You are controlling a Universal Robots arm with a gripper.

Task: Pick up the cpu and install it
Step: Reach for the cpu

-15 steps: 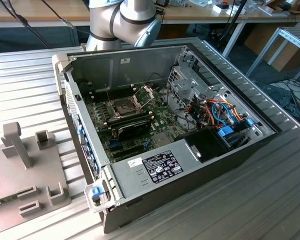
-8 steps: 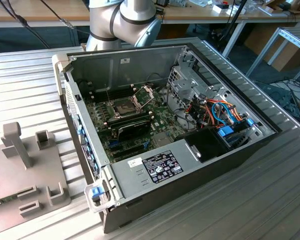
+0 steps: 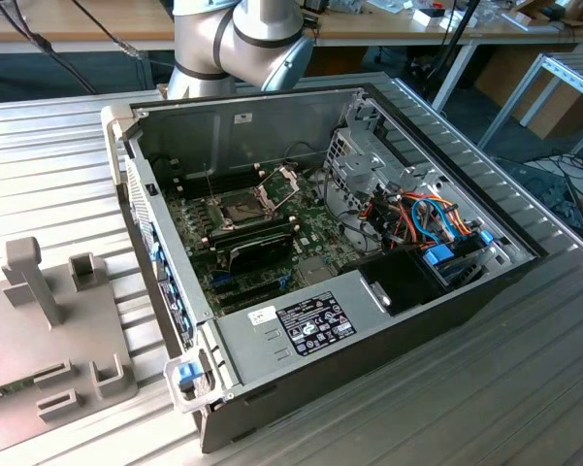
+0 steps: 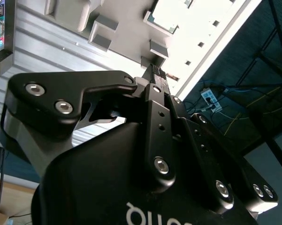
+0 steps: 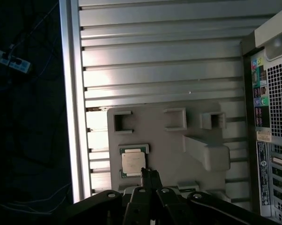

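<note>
The cpu (image 5: 132, 162), a small silver square with a green rim, lies in a recess of the grey holder plate (image 5: 169, 150) on the ribbed metal table. In the first wrist view my gripper (image 5: 148, 172) hangs above the plate with its two black fingers pressed together and nothing between them; their tips overlap the chip's corner in the picture. The second wrist view looks along the gripper (image 4: 156, 75) toward the same plate (image 4: 126, 28), where the chip (image 4: 160, 22) is washed out by glare. In the exterior view the motherboard's dark socket (image 3: 241, 208) lies with its metal frame (image 3: 281, 181) swung up.
The open computer case (image 3: 388, 320) stands on the table, with memory sticks (image 3: 257, 254), drive cage (image 3: 354, 170) and cables (image 3: 427, 218) inside. Its back panel (image 5: 272, 108) is close to the holder plate. The plate's upright posts (image 3: 34, 277) rise at the exterior view's left. The table edge (image 5: 70, 98) drops off beside the plate.
</note>
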